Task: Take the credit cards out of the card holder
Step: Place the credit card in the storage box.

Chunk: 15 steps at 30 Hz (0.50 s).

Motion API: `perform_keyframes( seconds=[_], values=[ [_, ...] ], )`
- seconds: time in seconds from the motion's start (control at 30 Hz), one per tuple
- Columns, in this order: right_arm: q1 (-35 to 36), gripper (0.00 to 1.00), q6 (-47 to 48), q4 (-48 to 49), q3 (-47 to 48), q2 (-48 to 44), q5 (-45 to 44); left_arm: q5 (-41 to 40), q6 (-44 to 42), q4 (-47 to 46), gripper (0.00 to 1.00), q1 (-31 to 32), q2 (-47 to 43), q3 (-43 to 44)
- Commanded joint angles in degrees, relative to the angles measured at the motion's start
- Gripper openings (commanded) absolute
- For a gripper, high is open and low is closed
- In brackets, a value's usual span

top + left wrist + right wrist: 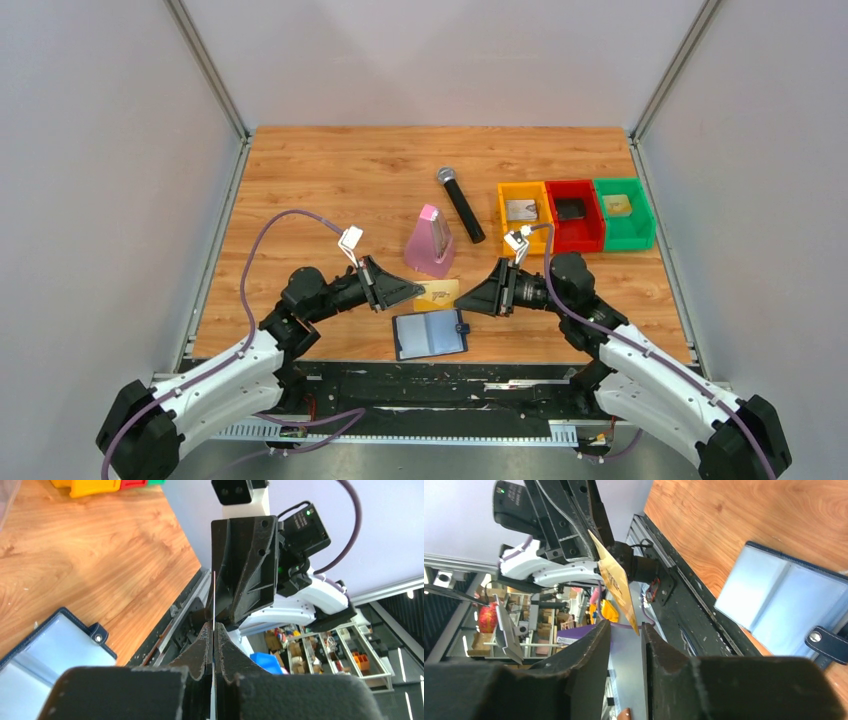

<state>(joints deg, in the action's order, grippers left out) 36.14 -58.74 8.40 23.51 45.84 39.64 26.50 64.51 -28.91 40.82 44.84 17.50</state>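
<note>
Table (330, 180): open card holder (430, 335); left tool (420, 292) pinches card (439, 294); right tool (461, 300) parted.

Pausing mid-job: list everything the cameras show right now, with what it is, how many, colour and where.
credit card: 1, tan-gold, held in the air between the two grippers
card holder: 1, navy outside, pale blue-grey inside, lying open near the table's front edge
metronome: 1, pink, upright mid-table
microphone: 1, black with silver head, lying right of the metronome
bins: 3, yellow bin, red bin, green bin, in a row at the right, each holding a small item
table: 1, wood
left gripper: 1, black, shut on the credit card
right gripper: 1, black, jaws apart at the card's free end
</note>
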Motion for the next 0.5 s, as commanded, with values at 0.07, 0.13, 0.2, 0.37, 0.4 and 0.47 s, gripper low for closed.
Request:
perform_keyframes(
  seconds=[0.07,0.13,0.2,0.37,0.4,0.47],
  values=[
    [-0.02,0.2,-4.88,10.24,-1.6,-1.01,-2.6,-3.83,2.32,-5.34,0.0,0.14,-1.6,-0.71],
    [-0.06,0.14,-5.65,11.66,-2.12,-0.78,-2.68,-3.99,2.49,-5.43,0.0,0.17,-1.66,-0.95],
    [-0.03,0.12,-6.46,12.96,-2.63,-0.51,-2.62,-4.32,2.74,-5.69,0.0,0.17,-1.68,-1.17],
    [-0.03,0.0,-6.34,13.83,-3.2,-0.33,-2.43,-4.75,3.58,-6.59,0.0,0.19,-1.58,-1.59],
    [-0.07,0.0,-6.06,13.66,-3.16,-0.73,-2.7,-4.45,3.59,-6.59,0.0,0.21,-1.57,-1.54],
    [-0.09,0.0,-4.98,12.29,-2.64,-1.99,-4.04,-4.1,3.27,-6.18,0.07,0.19,-1.75,-1.39]
  ],
)
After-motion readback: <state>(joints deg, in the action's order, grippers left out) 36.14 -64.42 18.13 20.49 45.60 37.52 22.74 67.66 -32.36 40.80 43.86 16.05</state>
